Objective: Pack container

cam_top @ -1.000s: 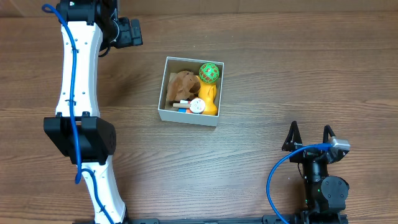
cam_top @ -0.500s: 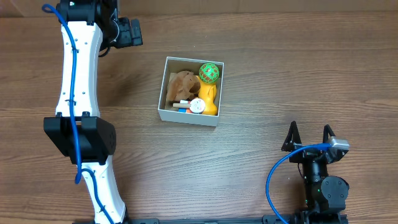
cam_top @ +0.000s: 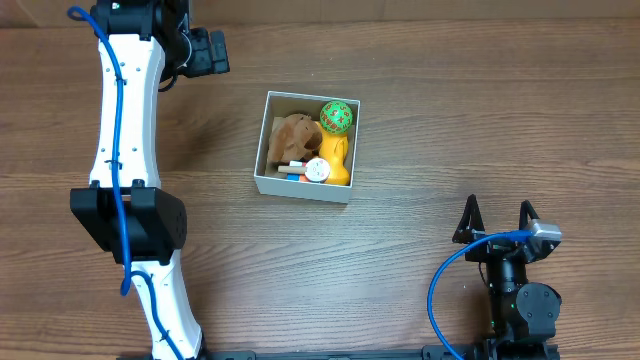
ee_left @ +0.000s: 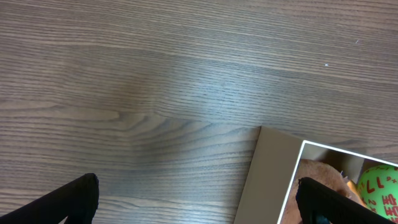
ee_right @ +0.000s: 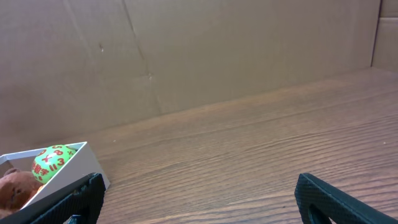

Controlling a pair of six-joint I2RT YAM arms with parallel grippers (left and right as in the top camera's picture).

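The container (cam_top: pixel 264 178) is a square white-walled cardboard box in the middle of the table. It holds a brown plush toy (cam_top: pixel 294 134), a green ball with red marks (cam_top: pixel 337 116), a yellow toy (cam_top: pixel 335 160) and a small white round item (cam_top: pixel 317 170). My left gripper (cam_top: pixel 215 52) is at the far left, apart from the box; it is open and empty, and the left wrist view shows the box corner (ee_left: pixel 273 180) by one finger. My right gripper (cam_top: pixel 497 218) is open and empty at the near right; its view shows the box (ee_right: pixel 87 163) at the left.
A brown cardboard wall (ee_right: pixel 199 50) stands along the table's far edge. The left arm (cam_top: pixel 125 150) stretches along the left side of the wooden table (cam_top: pixel 450 120).
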